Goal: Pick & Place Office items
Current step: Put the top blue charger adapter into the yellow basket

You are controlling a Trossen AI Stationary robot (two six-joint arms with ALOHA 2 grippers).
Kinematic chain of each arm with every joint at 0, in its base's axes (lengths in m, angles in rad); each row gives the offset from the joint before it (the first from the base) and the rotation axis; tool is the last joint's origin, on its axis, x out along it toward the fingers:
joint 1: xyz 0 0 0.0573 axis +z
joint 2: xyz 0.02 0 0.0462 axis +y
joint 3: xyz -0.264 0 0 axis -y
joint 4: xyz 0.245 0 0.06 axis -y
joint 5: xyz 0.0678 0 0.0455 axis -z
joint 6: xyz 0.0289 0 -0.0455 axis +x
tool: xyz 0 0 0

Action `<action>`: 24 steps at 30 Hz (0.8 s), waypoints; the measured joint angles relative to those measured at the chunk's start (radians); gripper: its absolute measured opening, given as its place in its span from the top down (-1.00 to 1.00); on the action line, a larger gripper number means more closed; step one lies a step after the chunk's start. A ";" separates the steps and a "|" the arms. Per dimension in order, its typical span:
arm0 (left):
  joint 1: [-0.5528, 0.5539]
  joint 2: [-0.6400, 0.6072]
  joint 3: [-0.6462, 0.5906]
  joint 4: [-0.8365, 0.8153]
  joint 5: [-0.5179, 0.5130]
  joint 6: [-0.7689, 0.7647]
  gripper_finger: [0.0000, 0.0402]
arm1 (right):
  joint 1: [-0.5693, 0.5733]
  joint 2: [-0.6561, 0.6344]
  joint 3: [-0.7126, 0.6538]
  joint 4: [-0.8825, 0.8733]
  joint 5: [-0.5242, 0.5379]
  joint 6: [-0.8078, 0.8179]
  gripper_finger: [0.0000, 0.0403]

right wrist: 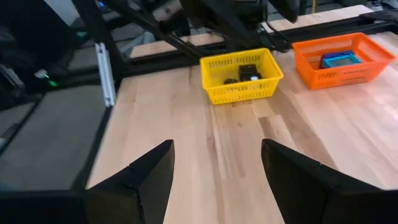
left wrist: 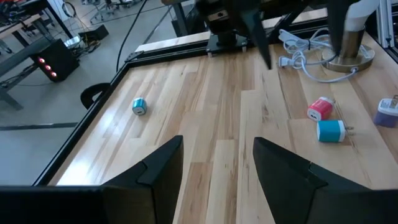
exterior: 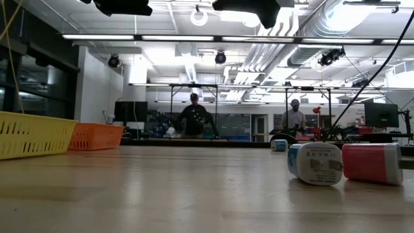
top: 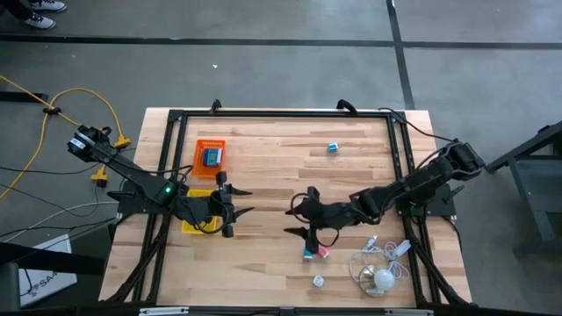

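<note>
Both grippers hover over mid-desk (top: 281, 167) with jaws spread, holding nothing. The left gripper (top: 235, 204) sits left of centre beside the yellow basket (top: 198, 219); the orange basket (top: 211, 154) lies above it. The right gripper (top: 303, 219) sits right of centre. Bare wood separates them. A teal block (top: 309, 254) and pink block (top: 322, 252) lie close together below the right gripper; a small teal item (top: 333, 147) rests near the upper edge; a white block (top: 318, 281) lies near the lower edge beside the white cable bundle (top: 379, 268).

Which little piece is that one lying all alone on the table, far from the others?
Start at the orange tray on the wooden table, then look across the far side toward the right arm's side. The small teal block lies there on bare wood. Nothing is near it, while the pink and teal blocks cluster by the white cable.
</note>
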State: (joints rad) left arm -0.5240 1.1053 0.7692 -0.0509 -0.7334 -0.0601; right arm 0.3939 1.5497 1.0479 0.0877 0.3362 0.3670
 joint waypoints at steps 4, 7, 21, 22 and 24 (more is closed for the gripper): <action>0.000 0.000 0.000 0.000 0.000 0.000 0.07 | -0.057 -0.018 0.000 -0.097 -0.028 -0.005 -0.14; 0.000 0.000 0.000 0.000 0.000 0.000 0.07 | -0.120 -0.046 0.002 -0.199 -0.074 -0.004 -0.14; 0.000 0.000 -0.001 0.007 0.000 0.000 0.07 | -0.412 -0.201 0.001 -0.501 -0.297 -0.389 -0.14; 0.000 0.000 -0.001 0.007 0.000 0.000 0.07 | -0.434 -0.210 0.001 -0.532 -0.316 -0.411 -0.14; 0.000 0.000 -0.001 0.007 0.000 0.000 0.07 | -0.473 -0.215 -0.001 -0.581 -0.336 -0.454 -0.14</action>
State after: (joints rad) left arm -0.5240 1.1049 0.7685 -0.0437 -0.7338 -0.0597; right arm -0.0795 1.3350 1.0470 -0.4936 -0.0001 -0.0872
